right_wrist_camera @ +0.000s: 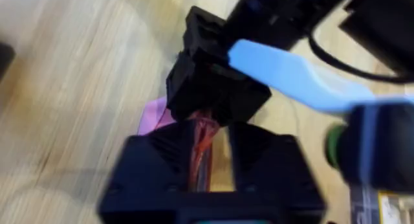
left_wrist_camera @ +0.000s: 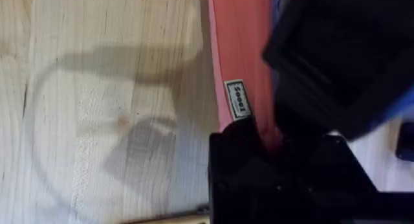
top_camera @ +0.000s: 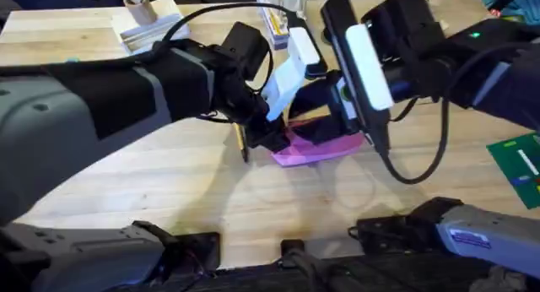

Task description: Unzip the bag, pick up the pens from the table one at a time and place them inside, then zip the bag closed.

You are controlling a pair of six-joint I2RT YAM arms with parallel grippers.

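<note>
1. Bag (top_camera: 314,148) lies on the table (top_camera: 169,182) at mid-table, under both my arms; pink fabric shows below the grippers.
2. My left gripper (top_camera: 268,138) is down at the bag's left end. In the left wrist view its fingers are pressed together on the pink edge just past the small white label (left_wrist_camera: 237,99), so clamped on the bag.
3. My right gripper (top_camera: 350,123) is close beside the left one. In the right wrist view a thin red-pink strip runs between its fingers toward the left gripper (right_wrist_camera: 213,88); reads as the bag's zipper edge, with the fingers partly open around it, though I can't make out the pull itself.
4. A yellowish slim stick (top_camera: 241,144) lies just left of the bag; probably a pen, too small to be sure.
5. Step, my guess: a zipper step, left hand anchoring, right hand at the zip. Can't tell whether opening or closing, since the bag's mouth is hidden.
6. Next: open the left grip and draw the right clear of the bag. Risk: the bag bunching or sliding.
</note>
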